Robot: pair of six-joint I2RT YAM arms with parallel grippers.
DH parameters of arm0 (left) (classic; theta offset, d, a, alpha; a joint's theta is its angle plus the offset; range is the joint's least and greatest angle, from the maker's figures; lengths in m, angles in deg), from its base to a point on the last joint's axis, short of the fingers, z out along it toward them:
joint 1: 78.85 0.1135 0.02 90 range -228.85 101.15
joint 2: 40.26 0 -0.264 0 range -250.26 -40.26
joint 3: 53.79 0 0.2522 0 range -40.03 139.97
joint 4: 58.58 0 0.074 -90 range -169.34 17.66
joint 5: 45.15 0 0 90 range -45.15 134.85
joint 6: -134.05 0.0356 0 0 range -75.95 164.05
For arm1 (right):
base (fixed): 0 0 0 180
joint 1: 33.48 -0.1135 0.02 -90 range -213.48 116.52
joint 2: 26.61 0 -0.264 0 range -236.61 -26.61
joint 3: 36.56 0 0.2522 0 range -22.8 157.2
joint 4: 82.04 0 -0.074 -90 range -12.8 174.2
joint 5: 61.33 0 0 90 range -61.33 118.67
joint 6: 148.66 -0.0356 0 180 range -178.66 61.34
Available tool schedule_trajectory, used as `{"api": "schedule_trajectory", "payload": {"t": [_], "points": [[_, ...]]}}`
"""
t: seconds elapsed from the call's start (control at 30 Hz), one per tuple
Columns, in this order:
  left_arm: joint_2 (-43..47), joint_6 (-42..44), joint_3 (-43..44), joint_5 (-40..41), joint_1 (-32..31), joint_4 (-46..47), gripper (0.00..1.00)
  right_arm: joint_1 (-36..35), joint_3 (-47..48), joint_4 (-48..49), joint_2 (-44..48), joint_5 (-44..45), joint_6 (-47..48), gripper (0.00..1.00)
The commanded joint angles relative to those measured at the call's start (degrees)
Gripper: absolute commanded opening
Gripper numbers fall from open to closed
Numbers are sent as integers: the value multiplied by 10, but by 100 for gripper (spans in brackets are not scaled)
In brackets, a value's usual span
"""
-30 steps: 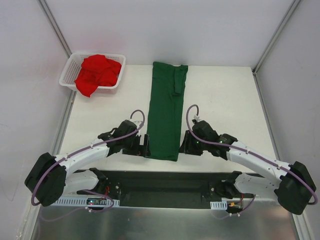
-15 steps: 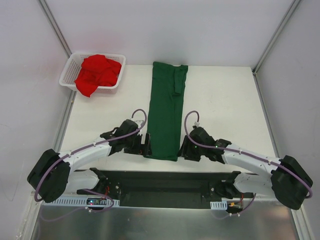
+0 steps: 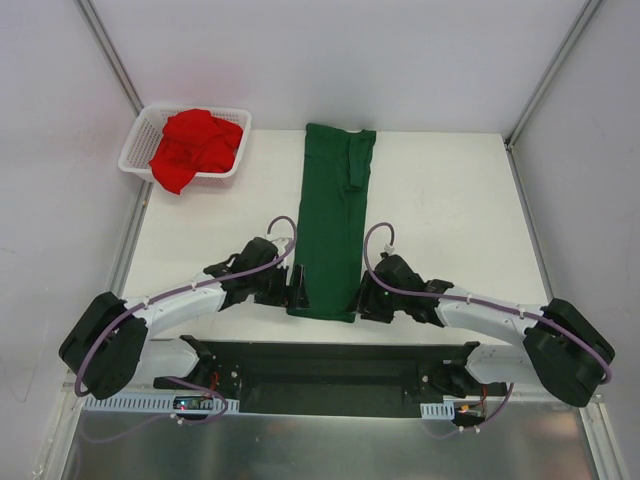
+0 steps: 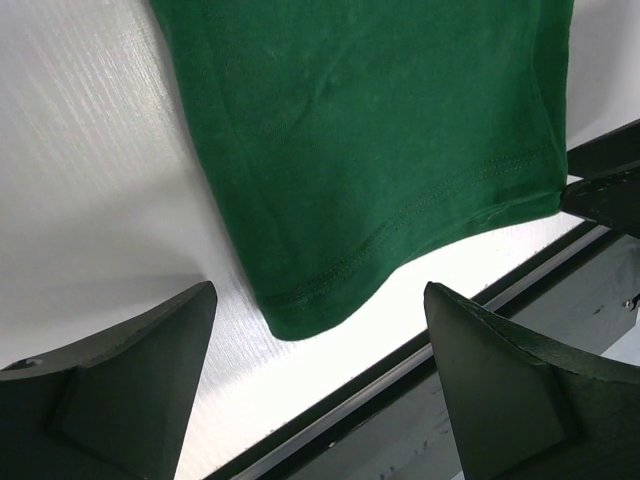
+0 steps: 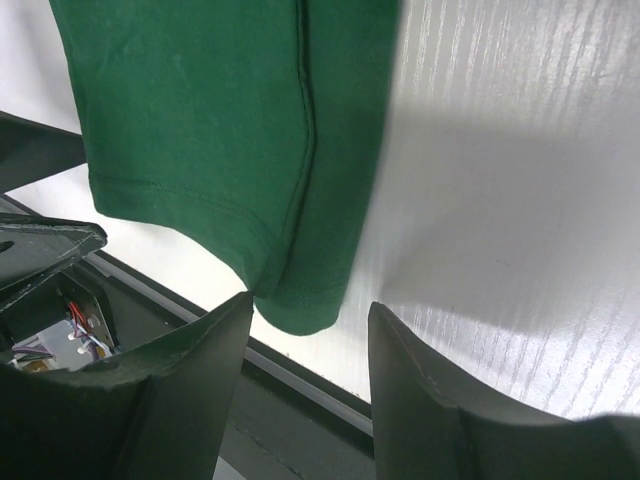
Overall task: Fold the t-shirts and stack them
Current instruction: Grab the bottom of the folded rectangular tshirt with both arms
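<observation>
The dark green t-shirt lies folded into a long narrow strip down the middle of the table, hem at the near edge. My left gripper is open beside the hem's left corner, which shows in the left wrist view between the fingers. My right gripper is open beside the hem's right corner, seen in the right wrist view. Neither holds cloth. The red t-shirt is a crumpled heap in the basket at the far left.
A white mesh basket sits at the table's far left corner. The table's near edge and a black rail run just below both grippers. Grey walls stand on the left, right and back.
Both grippers have moved a little inward toward the green t-shirt's hem corners. The shirts have not moved.
</observation>
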Motion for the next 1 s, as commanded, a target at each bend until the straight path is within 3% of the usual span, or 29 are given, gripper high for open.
{"api": "schedule_trajectory", "payload": {"t": [0.0,0.5,0.97], "points": [[-9,-3,-8,-18,-4,29,85,-3,7,21,-5,-3,-9,53],[-14,-2,-13,-28,-4,41,81,-3,58,-45,35,13,13,53],[-23,1,-9,-33,-4,42,79,-5,63,-42,-18,29,10,53]]}}
